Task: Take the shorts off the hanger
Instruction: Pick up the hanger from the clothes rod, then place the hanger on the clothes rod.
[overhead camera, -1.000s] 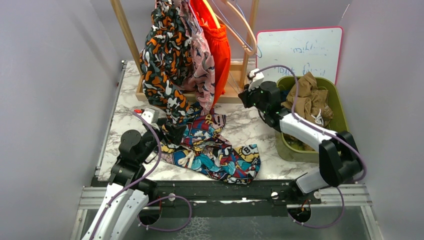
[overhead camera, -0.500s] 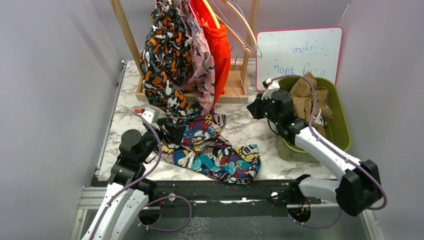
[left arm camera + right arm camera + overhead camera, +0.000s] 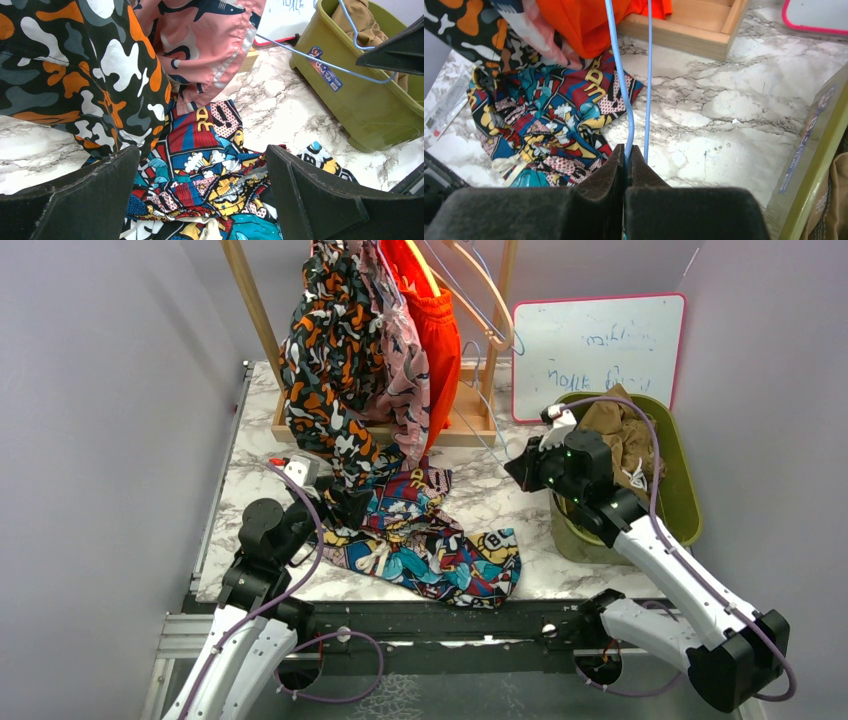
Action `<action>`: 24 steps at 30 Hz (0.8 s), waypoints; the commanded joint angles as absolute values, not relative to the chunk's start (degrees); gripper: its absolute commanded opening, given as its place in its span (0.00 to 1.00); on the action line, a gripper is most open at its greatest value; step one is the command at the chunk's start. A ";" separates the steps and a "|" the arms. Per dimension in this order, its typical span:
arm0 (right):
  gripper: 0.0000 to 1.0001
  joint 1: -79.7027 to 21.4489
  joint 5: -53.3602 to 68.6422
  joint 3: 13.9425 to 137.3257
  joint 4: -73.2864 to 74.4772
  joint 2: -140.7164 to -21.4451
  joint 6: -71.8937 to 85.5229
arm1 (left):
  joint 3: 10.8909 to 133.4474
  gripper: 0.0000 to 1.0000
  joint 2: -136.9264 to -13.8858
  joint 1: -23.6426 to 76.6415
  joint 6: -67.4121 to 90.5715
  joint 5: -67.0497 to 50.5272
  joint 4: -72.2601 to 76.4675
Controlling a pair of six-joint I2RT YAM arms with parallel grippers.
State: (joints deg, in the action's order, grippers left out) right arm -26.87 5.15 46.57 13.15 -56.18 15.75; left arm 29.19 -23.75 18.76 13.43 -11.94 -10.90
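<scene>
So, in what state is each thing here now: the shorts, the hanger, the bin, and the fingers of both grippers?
Comic-print shorts, lying crumpled on the table.
Blotch-print shorts, hanging on the rack.
Pink shorts, hanging.
Orange shorts, hanging.
Tan shorts, in the green bin.
Blue hanger, bare, pinched.
Left gripper, fingers open.
Right gripper, fingers shut on the blue hanger.

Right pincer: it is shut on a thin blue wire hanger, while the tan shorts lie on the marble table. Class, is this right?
Not quite. The right pincer is shut on the blue wire hanger, but the tan shorts lie in the green bin, not on the marble table; the top external view shows it.
</scene>
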 commanded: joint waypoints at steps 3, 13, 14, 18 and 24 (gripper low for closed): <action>0.01 -26.72 9.25 51.77 19.75 -53.16 13.66 | 29.00 0.99 -23.72 18.55 12.83 -11.32 -10.70; 0.01 -26.72 6.80 60.92 20.28 -55.89 14.63 | 29.00 0.99 -23.77 18.63 12.83 -11.51 -10.65; 0.01 -26.72 7.21 62.25 20.17 -56.86 15.00 | 29.00 0.99 -23.79 18.63 12.83 -11.51 -10.68; 0.01 -26.72 6.67 67.95 19.43 -60.07 16.00 | 28.97 0.99 -23.56 18.63 12.83 -11.38 -10.64; 0.01 -26.72 5.82 77.96 19.06 -67.08 14.72 | 29.00 0.99 -23.60 18.63 12.83 -11.51 -10.67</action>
State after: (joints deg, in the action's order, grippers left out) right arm -26.89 6.72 71.40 20.21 -63.55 15.44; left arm 29.19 -23.77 18.76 13.43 -11.94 -10.90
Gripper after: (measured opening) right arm 0.023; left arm 0.988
